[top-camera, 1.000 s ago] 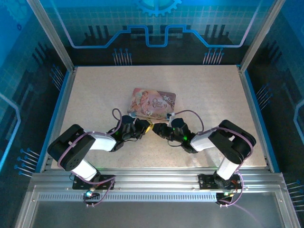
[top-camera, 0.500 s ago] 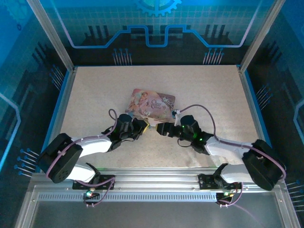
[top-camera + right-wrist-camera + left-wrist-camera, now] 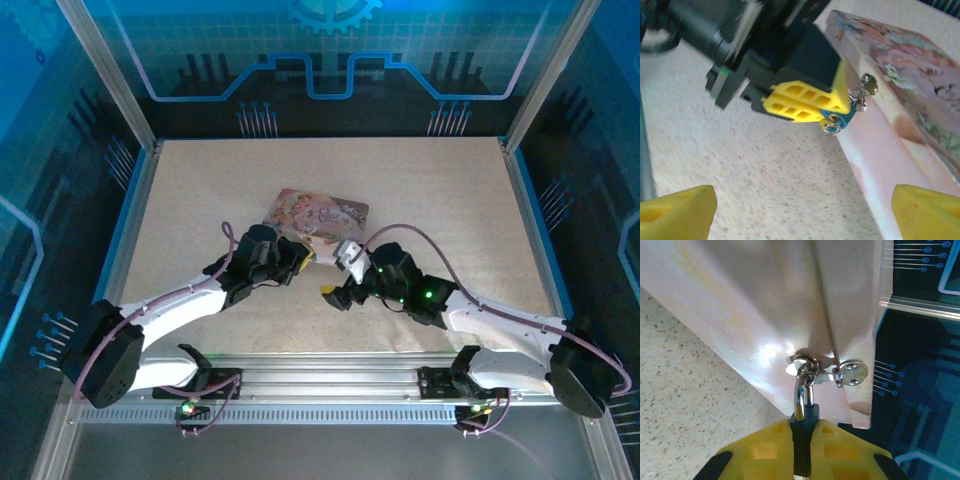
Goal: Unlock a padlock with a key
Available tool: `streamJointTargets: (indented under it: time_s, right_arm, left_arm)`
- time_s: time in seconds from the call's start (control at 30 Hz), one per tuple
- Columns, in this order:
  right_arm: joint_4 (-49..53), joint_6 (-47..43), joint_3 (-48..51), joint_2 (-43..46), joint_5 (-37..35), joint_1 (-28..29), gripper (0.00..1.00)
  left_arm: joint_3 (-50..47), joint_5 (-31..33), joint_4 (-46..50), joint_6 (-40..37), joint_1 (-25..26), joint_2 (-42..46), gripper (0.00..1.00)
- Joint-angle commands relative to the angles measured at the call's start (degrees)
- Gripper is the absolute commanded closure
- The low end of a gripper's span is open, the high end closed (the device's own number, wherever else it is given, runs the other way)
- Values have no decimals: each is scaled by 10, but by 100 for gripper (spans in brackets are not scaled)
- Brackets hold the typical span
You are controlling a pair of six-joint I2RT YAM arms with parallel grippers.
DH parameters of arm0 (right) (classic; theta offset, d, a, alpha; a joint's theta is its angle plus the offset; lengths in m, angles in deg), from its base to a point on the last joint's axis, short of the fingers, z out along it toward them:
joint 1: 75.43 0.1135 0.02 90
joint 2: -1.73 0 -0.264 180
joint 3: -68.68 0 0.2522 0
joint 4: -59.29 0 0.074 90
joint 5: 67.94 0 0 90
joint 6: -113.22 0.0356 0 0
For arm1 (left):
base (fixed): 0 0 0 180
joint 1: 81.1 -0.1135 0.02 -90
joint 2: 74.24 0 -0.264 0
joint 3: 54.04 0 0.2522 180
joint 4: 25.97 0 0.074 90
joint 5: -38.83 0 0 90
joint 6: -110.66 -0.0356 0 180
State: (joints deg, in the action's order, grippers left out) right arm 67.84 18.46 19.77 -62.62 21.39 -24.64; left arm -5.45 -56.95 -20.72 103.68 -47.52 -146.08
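Note:
The pink tin box [image 3: 322, 212] lies mid-table. Its clasp [image 3: 812, 366] carries the small bluish padlock [image 3: 803, 426] by its thin shackle. My left gripper [image 3: 803, 432] is shut on the padlock body, its yellow fingers [image 3: 760, 450] pressed to both sides, at the tin's near edge [image 3: 302, 259]. In the right wrist view the padlock [image 3: 840, 119] juts from the left gripper [image 3: 805, 102], and the key [image 3: 830, 128] with a small ring hangs at its keyhole end. My right gripper [image 3: 335, 291] stands open a short way in front of it, its yellow fingertips [image 3: 677, 210] wide apart over bare table.
The tin's pale side wall [image 3: 875, 145] runs diagonally beside the padlock. Speckled table [image 3: 430, 190] stretches all around the tin. Blue-edged enclosure walls [image 3: 135, 210] bound the table at left, right and back.
My right gripper has risen and opened and now stands apart from the padlock. Both arms have risen and the tin has shifted slightly left.

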Motion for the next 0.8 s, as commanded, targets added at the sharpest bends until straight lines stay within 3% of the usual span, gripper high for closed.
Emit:
streamJointTargets:
  time_s: [0.0,0.17,0.43,0.67,0.77]
  right_arm:
    - [16,-163,-17,-4,-61,30,9]
    - [-15,-253,-14,-19,-94,50,8]
    - [-64,-260,-25,-68,-133,65,12]
    - [-99,-245,-33,-101,-142,70,30]
    - [-99,-243,-37,-114,-153,71,43]
  left_arm:
    - [28,-14,25,20,-1,19,100]
    - [38,-28,36,38,-1,20,100]
    - [39,-21,29,52,8,28,100]
    - [34,-20,16,58,15,27,100]
    - [32,-18,13,59,17,26,100]
